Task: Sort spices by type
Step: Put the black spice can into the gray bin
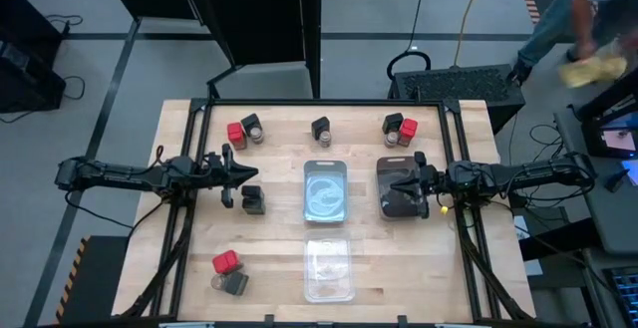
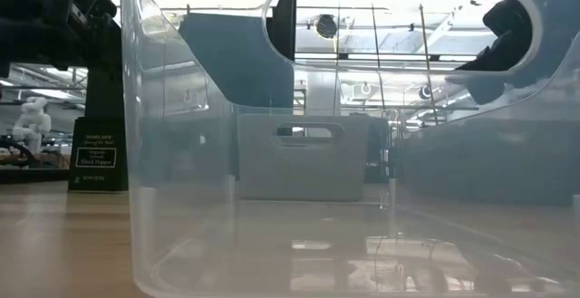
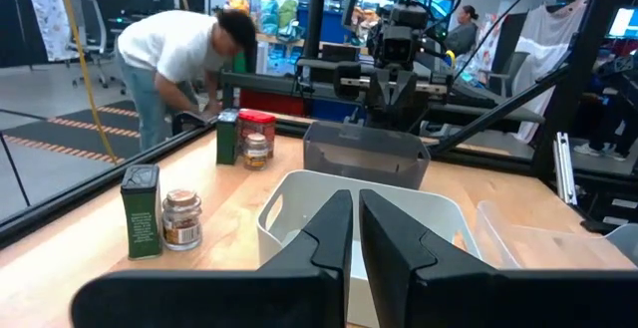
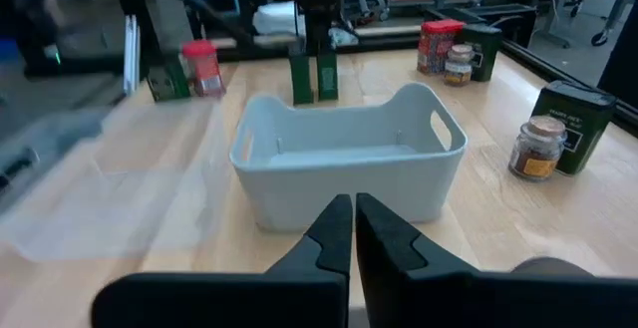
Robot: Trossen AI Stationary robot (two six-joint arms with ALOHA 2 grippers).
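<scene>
The spices stand upright on the table in small groups. A red block (image 1: 235,132) and a jar (image 1: 255,134) are at the far left, a dark block (image 1: 320,127) at the far middle, and a dark block, red block (image 1: 408,128) and jar (image 1: 392,140) at the far right. Another dark block (image 1: 252,200) is left of centre, and a red block (image 1: 226,261) with a jar (image 1: 234,282) is at the near left. My left gripper (image 1: 239,173) (image 3: 354,238) is shut with nothing in it, just beyond that dark block. My right gripper (image 1: 394,181) (image 4: 354,230) hangs shut over the dark tray.
A pale tray (image 1: 325,189) sits mid-table between the grippers, a clear tray (image 1: 329,268) nearer the front edge, and a dark smoky tray (image 1: 403,200) on the right. A person (image 3: 179,59) bends over beyond the table's far right corner.
</scene>
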